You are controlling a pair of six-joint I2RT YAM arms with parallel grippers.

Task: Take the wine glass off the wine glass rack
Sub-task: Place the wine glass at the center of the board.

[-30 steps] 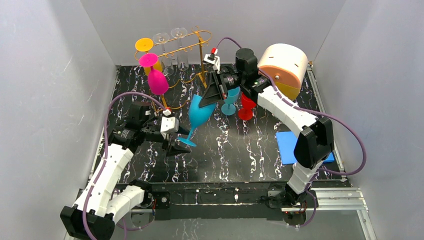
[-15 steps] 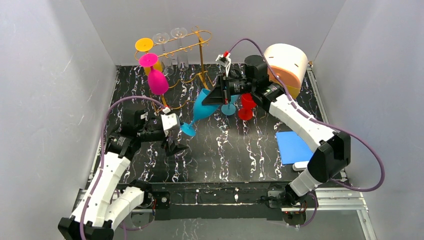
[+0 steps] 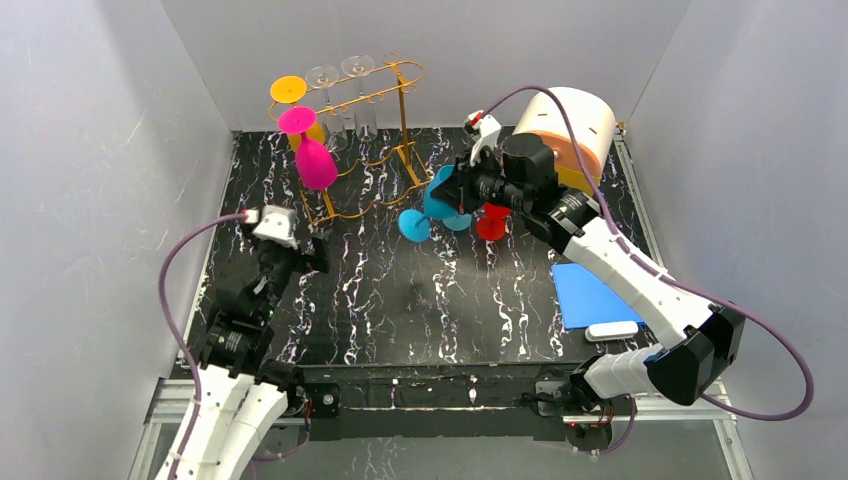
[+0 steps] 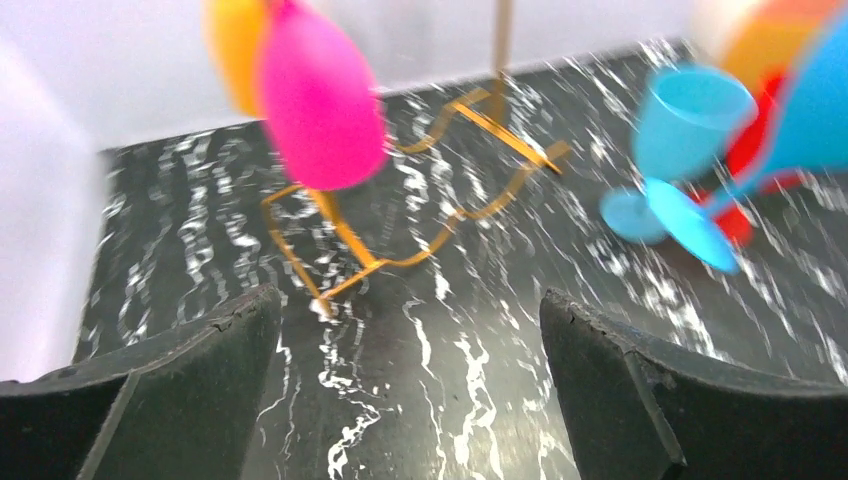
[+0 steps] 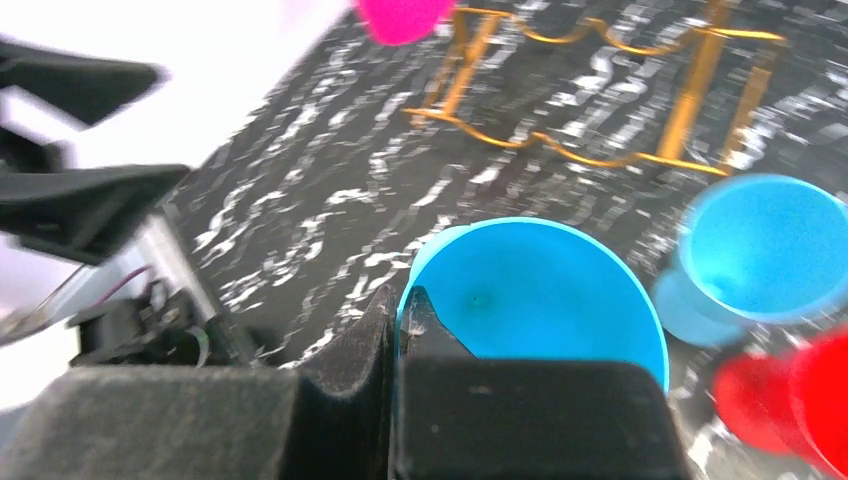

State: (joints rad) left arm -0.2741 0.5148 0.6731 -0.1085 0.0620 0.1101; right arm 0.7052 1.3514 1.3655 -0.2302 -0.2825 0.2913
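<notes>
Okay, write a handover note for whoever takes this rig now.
Left gripper: open, empty, apart from the wine glass rack.
Right gripper: shut on the blue wine glass's rim, glass tilted in the air.
Done: that glass is off the rack.
To do: stand it down, probably beside the second blue glass and red glass.
Pink glass, orange glass, clear glasses hang on the rack.

Left tool spread wide, right tool pinched closed.

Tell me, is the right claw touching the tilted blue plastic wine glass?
Touching. The right wrist view shows the right claw pinched shut on the rim of the tilted blue plastic wine glass.
</notes>
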